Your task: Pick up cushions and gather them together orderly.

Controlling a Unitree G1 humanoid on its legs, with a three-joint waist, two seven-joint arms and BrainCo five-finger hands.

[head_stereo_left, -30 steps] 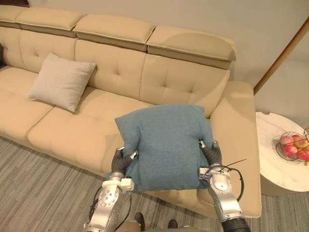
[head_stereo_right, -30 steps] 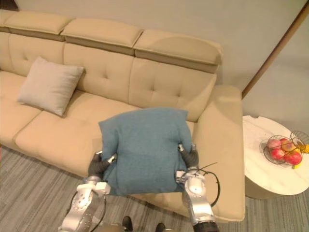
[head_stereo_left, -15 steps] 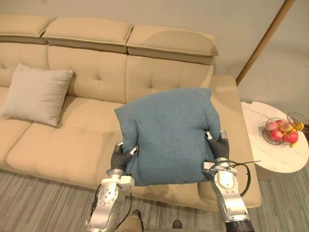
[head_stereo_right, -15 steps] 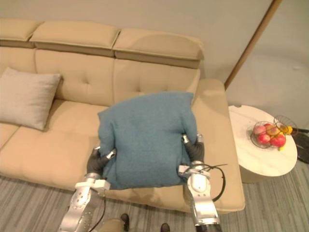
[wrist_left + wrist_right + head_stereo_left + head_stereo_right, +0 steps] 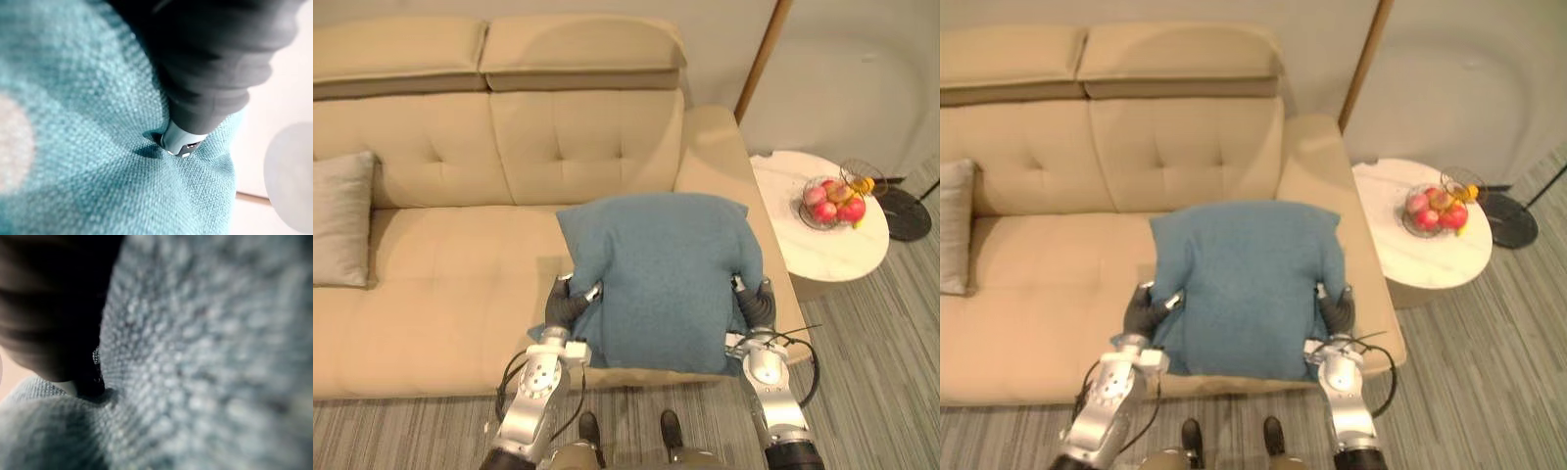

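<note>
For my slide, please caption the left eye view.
Left hand and right hand grip the blue cushion at the beige sofa.

Teal woven cushion (image 5: 661, 279), beige tufted sofa (image 5: 460, 284), pale grey cushion (image 5: 337, 230), white table (image 5: 803, 257), grey striped floor (image 5: 876, 392)

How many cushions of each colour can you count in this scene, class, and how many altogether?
blue cushion: 1
pale beige cushion, lying on the sofa: 1
Total: 2 cushions
</note>
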